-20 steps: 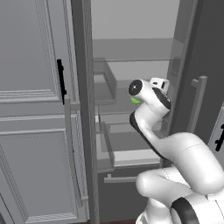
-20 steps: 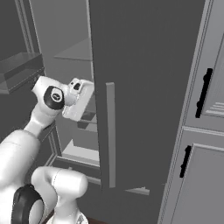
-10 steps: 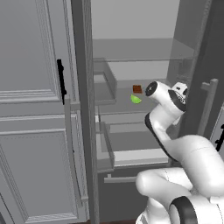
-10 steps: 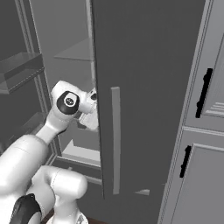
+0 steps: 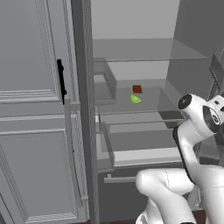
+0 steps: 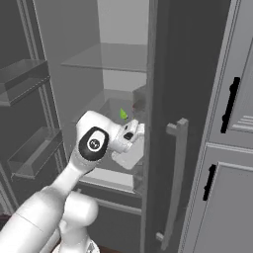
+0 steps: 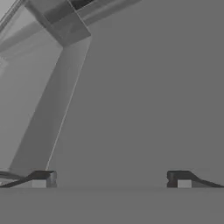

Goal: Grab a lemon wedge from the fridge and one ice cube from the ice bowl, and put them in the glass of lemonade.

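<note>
The gripper (image 7: 111, 179) was found fully spread, its two dark fingertips (image 7: 43, 178) set wide apart with nothing held between them; a plain grey inner side of the fridge's right door was faced at close range. The hand was seen at the open front of the fridge, level with the middle shelf (image 5: 144, 107). The lemon wedge (image 5: 136, 99) was observed lying on that shelf, towards the back, well apart from the gripper. A small brown cube (image 5: 137, 89) was noted just behind the wedge. A panelled grey cupboard (image 5: 30, 131) with a black handle (image 5: 61, 81) was recorded to the left of the fridge.
</note>
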